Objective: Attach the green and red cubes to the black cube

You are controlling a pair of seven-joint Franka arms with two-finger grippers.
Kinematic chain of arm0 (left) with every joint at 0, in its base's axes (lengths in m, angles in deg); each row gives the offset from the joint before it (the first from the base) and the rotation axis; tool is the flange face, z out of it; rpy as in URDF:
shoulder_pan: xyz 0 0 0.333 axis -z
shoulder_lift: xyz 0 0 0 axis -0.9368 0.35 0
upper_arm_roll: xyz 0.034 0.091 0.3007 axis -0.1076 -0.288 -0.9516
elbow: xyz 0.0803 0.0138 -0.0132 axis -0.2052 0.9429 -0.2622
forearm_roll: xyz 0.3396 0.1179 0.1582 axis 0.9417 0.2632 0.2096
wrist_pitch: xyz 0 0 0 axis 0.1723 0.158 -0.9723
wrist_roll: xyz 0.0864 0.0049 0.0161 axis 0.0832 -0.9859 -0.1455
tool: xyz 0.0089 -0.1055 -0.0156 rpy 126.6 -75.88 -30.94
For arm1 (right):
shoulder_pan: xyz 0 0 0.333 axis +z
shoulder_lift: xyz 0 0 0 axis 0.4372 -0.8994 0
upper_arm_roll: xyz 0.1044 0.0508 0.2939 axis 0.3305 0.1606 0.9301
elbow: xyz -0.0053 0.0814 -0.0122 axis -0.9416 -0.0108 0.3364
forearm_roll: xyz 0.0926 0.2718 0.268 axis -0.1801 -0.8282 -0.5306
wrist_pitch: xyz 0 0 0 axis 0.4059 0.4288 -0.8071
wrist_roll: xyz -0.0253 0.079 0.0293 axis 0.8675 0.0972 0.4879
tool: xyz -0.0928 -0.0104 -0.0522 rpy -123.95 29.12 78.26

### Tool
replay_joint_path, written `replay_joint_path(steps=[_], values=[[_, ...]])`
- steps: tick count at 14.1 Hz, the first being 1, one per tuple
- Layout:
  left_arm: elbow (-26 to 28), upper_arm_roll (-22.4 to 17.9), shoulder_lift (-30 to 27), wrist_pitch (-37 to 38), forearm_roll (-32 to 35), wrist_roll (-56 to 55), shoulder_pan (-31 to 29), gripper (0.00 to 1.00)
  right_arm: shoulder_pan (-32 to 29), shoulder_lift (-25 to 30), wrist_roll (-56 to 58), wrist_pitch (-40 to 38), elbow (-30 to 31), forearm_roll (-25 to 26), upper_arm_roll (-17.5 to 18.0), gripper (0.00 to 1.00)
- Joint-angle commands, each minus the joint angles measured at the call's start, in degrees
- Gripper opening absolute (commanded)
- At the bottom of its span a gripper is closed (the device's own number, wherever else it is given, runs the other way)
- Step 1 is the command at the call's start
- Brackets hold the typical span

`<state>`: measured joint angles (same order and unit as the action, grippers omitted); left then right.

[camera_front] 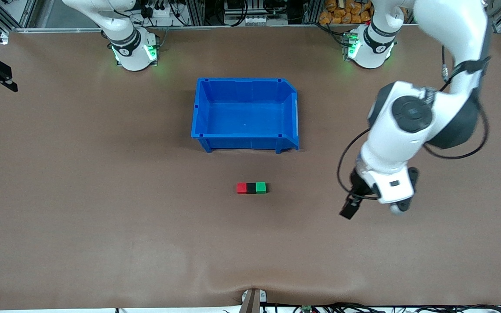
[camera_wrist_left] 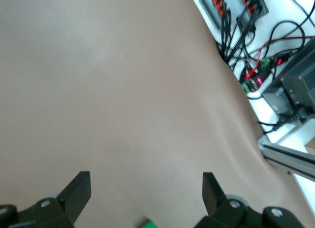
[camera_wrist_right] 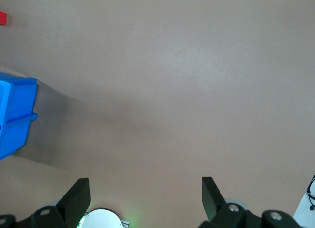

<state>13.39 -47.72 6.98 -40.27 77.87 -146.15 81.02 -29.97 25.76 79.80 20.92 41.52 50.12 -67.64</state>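
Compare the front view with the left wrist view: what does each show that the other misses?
Only the front view shows the red cube, black cube and green cube touching in a row, nearer the camera than the blue bin. Only the left wrist view shows the left pincer open, and cables off the table's edge. Both show the brown table.
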Motion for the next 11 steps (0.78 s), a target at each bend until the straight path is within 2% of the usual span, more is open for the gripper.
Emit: replay_joint_path(steps=[1,3,6,8,11], values=[[6.0,1.7,-9.2,6.6,-4.5,16.1,-6.6,1.0,-0.7,0.1,1.1,-0.4,-0.3,0.0,0.5,1.0],[7.1,1.6,-13.3,11.1,-6.9,27.4,-10.2,1.0,1.5,0.1,1.1,-0.5,-0.4,0.2,-0.4,1.0],[12.9,-2.3,-21.2,14.0,-8.7,39.4,-9.7,1.0,2.2,0.1,1.1,-0.2,-0.4,0.0,-1.4,1.0],[15.3,-3.7,-24.5,16.4,-8.7,48.1,-9.5,1.0,2.5,0.1,0.6,-0.3,-0.3,0.0,-1.5,1.0],[13.8,-7.8,-26.3,23.1,-8.5,63.8,-7.6,1.0,3.3,0.1,-0.7,-0.5,-0.2,-0.1,-1.5,1.0]])
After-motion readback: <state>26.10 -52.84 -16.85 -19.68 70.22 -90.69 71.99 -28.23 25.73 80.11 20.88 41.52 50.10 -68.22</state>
